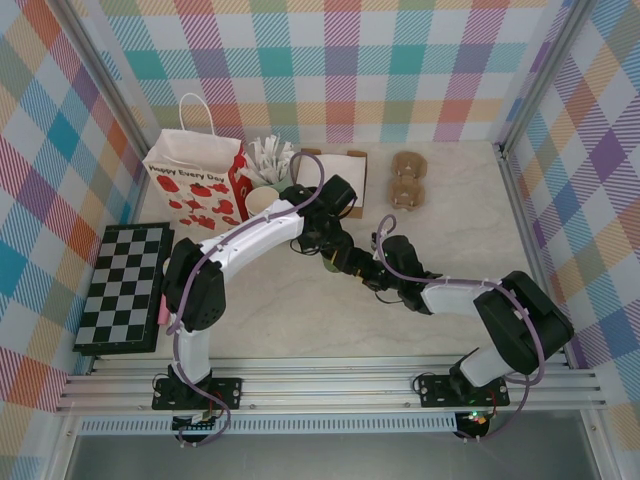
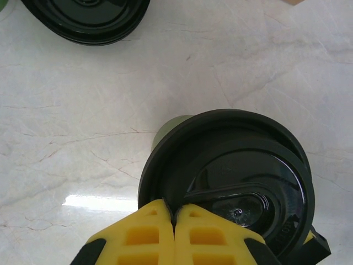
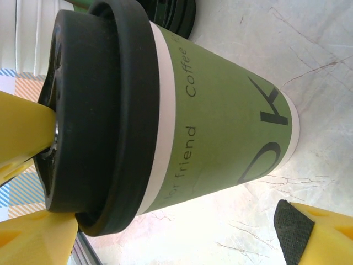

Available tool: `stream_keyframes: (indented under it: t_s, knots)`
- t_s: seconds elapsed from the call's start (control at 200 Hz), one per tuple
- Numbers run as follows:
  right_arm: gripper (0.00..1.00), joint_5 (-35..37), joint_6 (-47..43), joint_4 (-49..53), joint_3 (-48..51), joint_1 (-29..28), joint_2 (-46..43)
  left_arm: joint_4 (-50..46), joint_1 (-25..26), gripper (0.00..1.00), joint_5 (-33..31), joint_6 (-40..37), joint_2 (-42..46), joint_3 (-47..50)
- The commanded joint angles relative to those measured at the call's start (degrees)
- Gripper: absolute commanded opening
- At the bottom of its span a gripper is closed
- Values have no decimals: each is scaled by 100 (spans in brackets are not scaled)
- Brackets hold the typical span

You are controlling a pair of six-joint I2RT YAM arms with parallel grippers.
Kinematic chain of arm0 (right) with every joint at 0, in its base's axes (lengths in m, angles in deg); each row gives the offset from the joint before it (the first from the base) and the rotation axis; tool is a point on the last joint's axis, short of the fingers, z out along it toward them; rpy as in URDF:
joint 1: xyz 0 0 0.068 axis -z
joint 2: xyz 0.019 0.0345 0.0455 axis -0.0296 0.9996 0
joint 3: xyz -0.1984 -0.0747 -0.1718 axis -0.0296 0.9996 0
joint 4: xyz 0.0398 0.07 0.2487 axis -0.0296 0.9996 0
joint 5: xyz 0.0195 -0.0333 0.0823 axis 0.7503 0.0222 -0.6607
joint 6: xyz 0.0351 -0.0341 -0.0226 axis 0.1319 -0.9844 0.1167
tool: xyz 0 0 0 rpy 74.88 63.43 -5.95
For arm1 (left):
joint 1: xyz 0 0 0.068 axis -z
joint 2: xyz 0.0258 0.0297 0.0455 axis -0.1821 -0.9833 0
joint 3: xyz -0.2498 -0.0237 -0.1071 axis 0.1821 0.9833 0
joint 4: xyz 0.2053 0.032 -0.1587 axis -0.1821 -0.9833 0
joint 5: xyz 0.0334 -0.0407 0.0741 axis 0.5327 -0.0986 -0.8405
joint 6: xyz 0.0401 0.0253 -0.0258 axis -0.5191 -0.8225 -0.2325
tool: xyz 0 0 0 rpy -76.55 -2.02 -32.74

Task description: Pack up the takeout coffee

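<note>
Status: packing not begun. Takeout coffee [image 3: 220, 121] upright on tabletop [image 2: 83, 110], lid [image 2: 237, 182] on, directly under left end effector [image 2: 175, 212]; its fingers together, tips resting on lid. Right end effector [image 3: 175, 221]: fingers apart, one near lid, the other near cup base; pad contact cannot be told.

Remaining, by judgement: grip, lift, carry to paper bag [image 1: 195, 185], probable destination, well beyond left end effector, toward far left.

Obstructions: left end effector atop lid blocks straight lift. Stack of black lids [image 2: 88, 16] near, beyond cup.
</note>
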Motion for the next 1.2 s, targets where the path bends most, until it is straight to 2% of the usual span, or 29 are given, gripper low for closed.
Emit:
stream_keyframes:
  t_s: [0.0,0.21,0.31,0.45,0.62,0.79,0.96,1.195]
  knots:
    - [94,-118,-210,632,-126,67,-116,-282,104,0,305,-532,-455,159]
    - [96,-533,-518,1749,-422,607,-961,-342,87,0,318,-1625,-89,-48]
    - [97,-1052,-725,2110,-617,902,-1074,-541,85,0,343,-2030,-73,-165]
    - [96,-1386,-1123,3047,-1177,1141,-915,-654,86,0,510,-2476,-15,-262]
    - [96,-1709,-1076,3791,-1726,1478,-552,-827,84,0,714,-3000,15,-385]
    - [89,-2105,-1363,4626,-2286,1547,102,-723,79,0,954,-3458,108,-213]
    - [82,-2326,-1564,4867,-2423,1538,405,-518,84,0,936,-3565,262,48]
    - [82,-2315,-1464,4832,-2396,1538,558,-343,87,0,959,-3503,262,261]
